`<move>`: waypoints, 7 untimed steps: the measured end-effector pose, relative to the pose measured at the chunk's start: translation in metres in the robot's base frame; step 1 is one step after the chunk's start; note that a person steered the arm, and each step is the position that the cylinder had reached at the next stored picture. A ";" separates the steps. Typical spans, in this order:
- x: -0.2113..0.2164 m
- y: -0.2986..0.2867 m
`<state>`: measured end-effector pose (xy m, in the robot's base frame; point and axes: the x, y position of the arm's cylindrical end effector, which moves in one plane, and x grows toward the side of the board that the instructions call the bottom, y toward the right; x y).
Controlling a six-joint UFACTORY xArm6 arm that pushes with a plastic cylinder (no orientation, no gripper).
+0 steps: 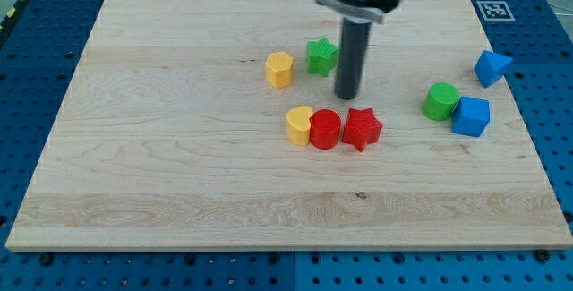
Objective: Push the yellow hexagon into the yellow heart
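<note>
The yellow hexagon (279,69) sits on the wooden board a little above and left of centre. The yellow heart (299,124) lies below and slightly right of it, touching a red cylinder (325,129). A gap of bare wood separates hexagon and heart. My tip (346,97) rests on the board right of the hexagon, just below and right of a green star (322,55), and above the red star (362,128).
The red star touches the red cylinder in a row with the heart. At the view's right are a green block (440,101), a blue block (471,116) touching it, and another blue block (491,66). The board's (179,175) edges border a blue perforated table.
</note>
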<state>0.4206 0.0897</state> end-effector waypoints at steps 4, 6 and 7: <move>-0.041 -0.137; -0.096 -0.163; -0.085 -0.171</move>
<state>0.3360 -0.0810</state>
